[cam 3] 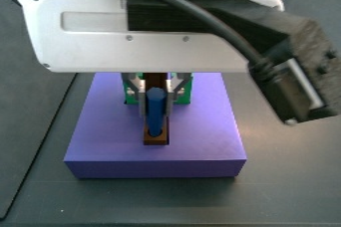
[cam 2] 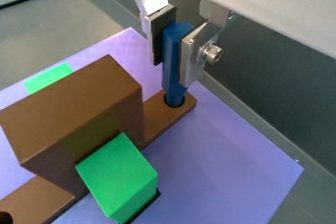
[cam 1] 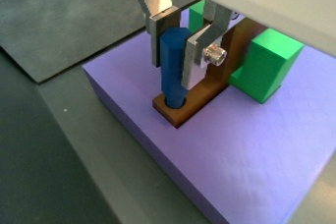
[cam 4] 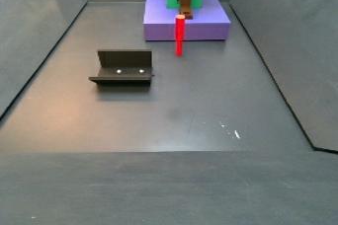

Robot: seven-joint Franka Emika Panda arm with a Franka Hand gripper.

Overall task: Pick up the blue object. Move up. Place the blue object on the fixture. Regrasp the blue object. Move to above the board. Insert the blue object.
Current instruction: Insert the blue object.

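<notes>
The insert step is in hand: the gripper is clamped on the blue peg, one silver finger flat against each side of its upper half, holding it upright over the violet slab. The board lies on top of the slab, and in both wrist views the peg's lower end sits in the dark ring of the hole at the board's near end; how deep it has gone I cannot tell. Judging from that, pick, fixture placing and regrasp are done. What remains calls for a straight push down with the peg kept plumb, then parting the jaws and lifting clear. Around the slab, left to right in a side view: the fixture stands on the floor well off to the slab's left and forward of it, with nothing on it; the red peg stands upright a little in front of the slab. On the slab itself a tall brown block rises from the board near the peg, with a green block beside it. These stand close to the fingers, so any sideways drift could knock them; the way straight down looks free.
</notes>
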